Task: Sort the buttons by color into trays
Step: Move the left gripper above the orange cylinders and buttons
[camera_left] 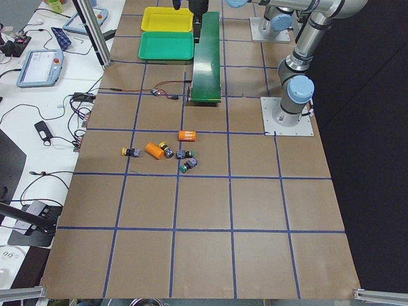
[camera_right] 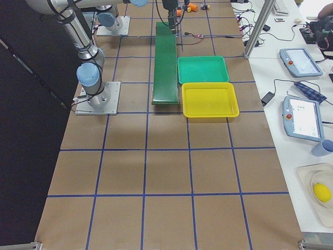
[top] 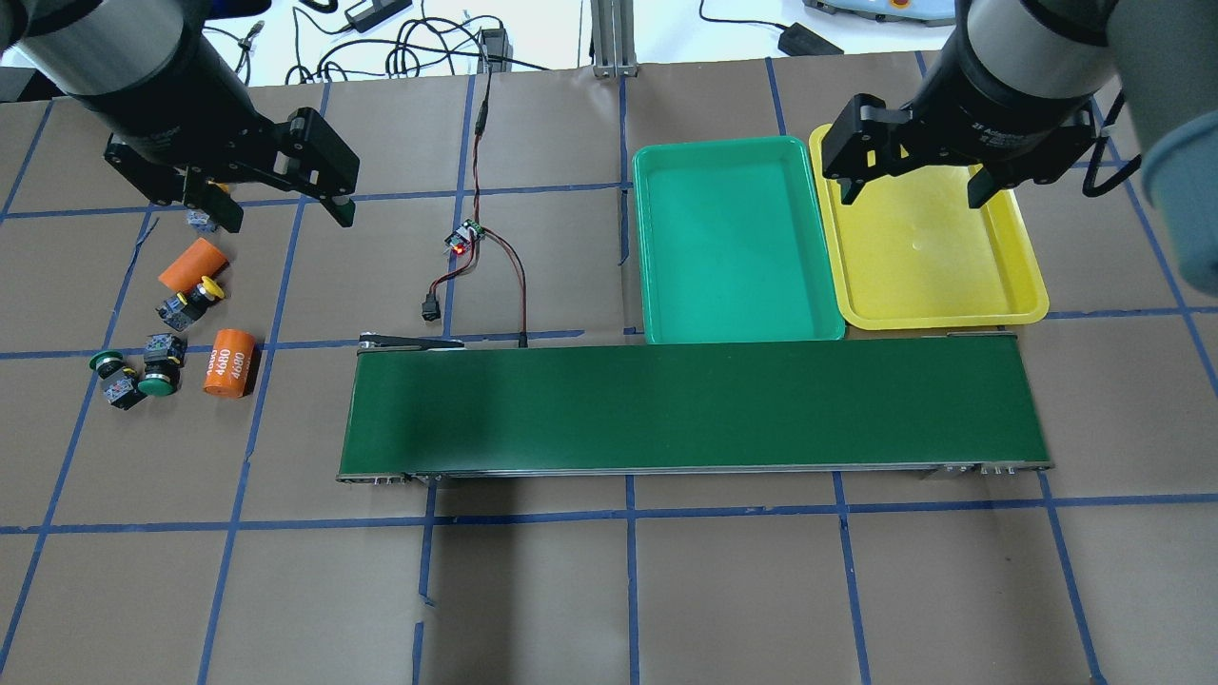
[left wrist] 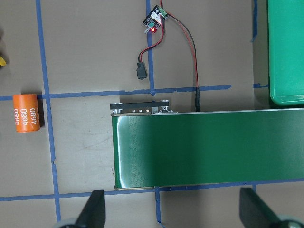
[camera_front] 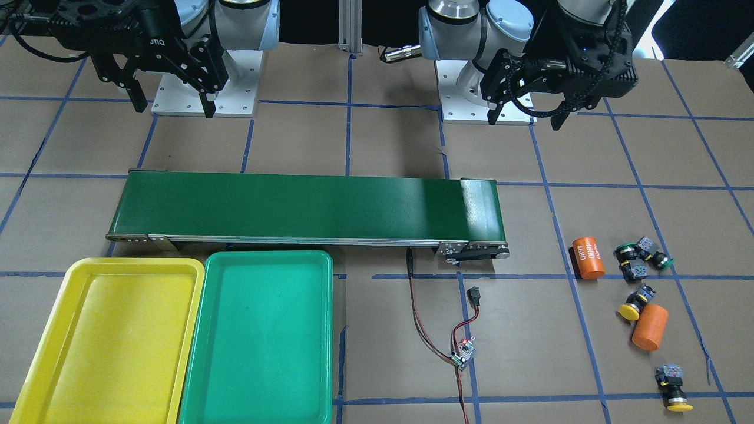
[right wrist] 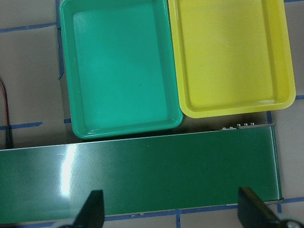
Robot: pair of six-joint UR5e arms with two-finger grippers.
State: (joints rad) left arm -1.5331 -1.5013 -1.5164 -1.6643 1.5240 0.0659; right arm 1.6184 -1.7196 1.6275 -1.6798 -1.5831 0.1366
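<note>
**Left tool** [top: 284, 211]: jaws spread wide with nothing between them, raised well above the bench [top: 609, 590]. Its wrist view looks straight down on one end of the conveyor belt [top: 695, 404]. Both fingers [left wrist: 95, 211] show at the bottom edge, far apart.

**Right tool** [top: 913, 190]: also wide and carrying nothing, also raised. In the overhead view it overlaps the far end of the yellow tray [top: 933, 276]. Its wrist view takes in both trays and the belt below them.

**Trays:** the green tray [top: 733, 247] and the yellow tray lie side by side, rims touching or nearly so. They sit just beside the belt, on the side away from the robot.

**Buttons:** all four lie on the bench past the belt's end on the robot's left, well apart from the trays.
- The two green buttons [camera_front: 625, 253] [camera_front: 657, 257] lie tipped over, just beside each other, nearest the robot.
- An orange cylinder marked 4680 [camera_front: 589, 257] lies near them on the belt side.
- One yellow button [camera_front: 633, 306] lies further out, against a second orange cylinder [camera_front: 650, 327].
- The other yellow button [camera_front: 674, 388] lies alone, farthest from the robot. In the overhead view the left tool partly hides it.

**Also on the bench:** a small circuit board [top: 464, 238] with a red light lit and red and black wires, between the buttons and the trays.
</note>
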